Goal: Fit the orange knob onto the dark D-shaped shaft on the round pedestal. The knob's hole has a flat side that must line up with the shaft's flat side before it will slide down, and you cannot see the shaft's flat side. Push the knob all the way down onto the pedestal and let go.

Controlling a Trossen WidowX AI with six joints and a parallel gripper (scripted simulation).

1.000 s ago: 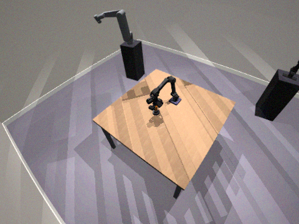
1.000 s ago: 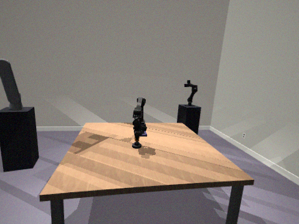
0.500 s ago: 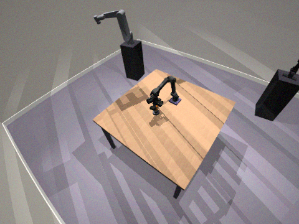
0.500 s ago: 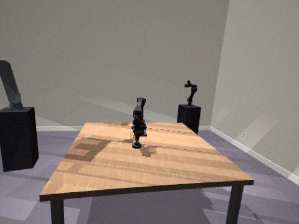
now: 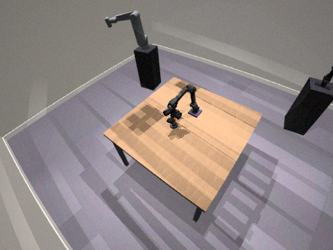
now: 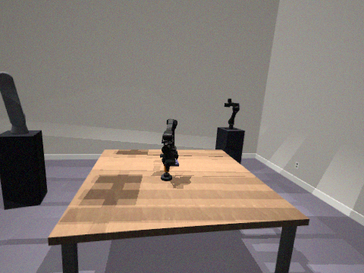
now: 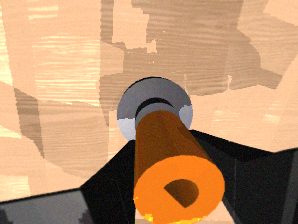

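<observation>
My gripper [image 5: 172,119] [image 6: 166,167] is shut on the orange knob [image 7: 170,160] [image 5: 172,121] [image 6: 164,169] and holds it upright over the round grey pedestal [image 7: 131,106] [image 5: 173,126] [image 6: 166,177]. In the wrist view the knob's top end faces the camera and shows its D-shaped hole. A dark arc of the shaft [image 7: 152,103] shows just past the knob's lower end. The black fingers flank the knob on both sides. I cannot tell how far the knob sits down on the shaft.
The wooden table [image 5: 194,153] [image 6: 182,205] carries the arm's base [image 5: 195,112] behind the pedestal. Black stands with other arms are on the floor at the back [image 5: 147,66], at the right [image 5: 306,104] and beyond the table [image 6: 230,142].
</observation>
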